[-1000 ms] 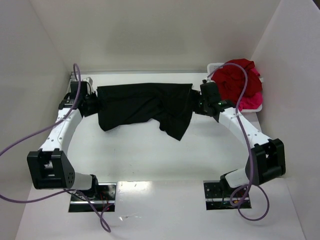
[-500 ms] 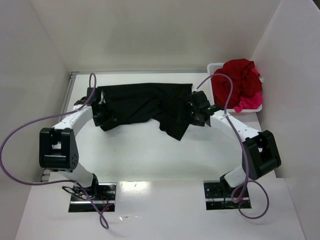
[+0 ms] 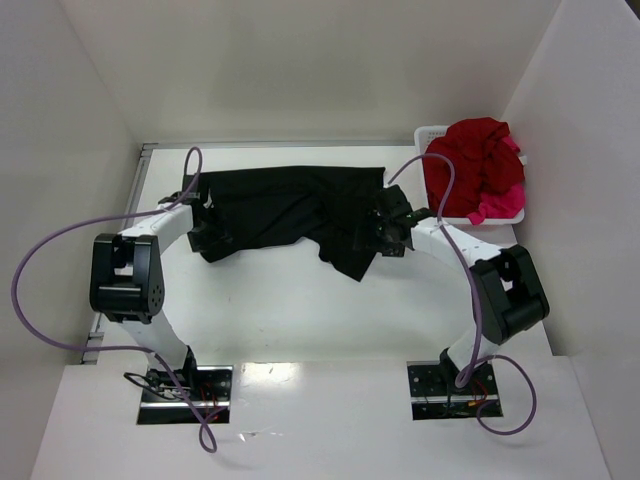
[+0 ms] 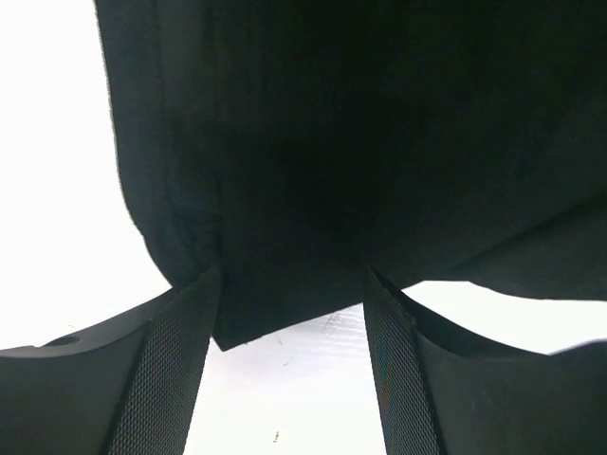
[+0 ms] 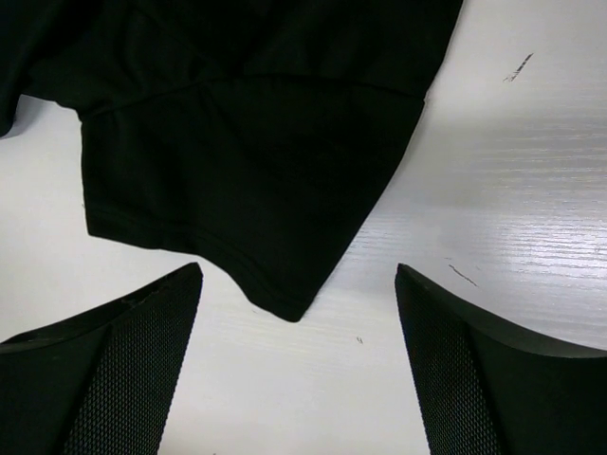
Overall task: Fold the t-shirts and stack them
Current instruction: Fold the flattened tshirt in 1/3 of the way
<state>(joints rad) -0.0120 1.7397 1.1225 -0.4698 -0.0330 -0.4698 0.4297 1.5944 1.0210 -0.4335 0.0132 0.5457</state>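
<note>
White table (image 3: 290,310), white plastic basket (image 3: 433,134) at its far right corner, plain white walls (image 3: 300,70) on 3 sides

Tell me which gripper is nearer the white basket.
Right. The right gripper is at the right end of the black t-shirt, just short of the white basket. The left gripper is at the opposite end, far from it.

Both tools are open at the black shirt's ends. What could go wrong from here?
The right tool straddles only a corner tip of the black shirt; a shallow pinch may slip. The left tool sits over a rumpled corner and might catch one layer only. The shirt lies bunched and lopsided, so a fold could come out crooked.
</note>
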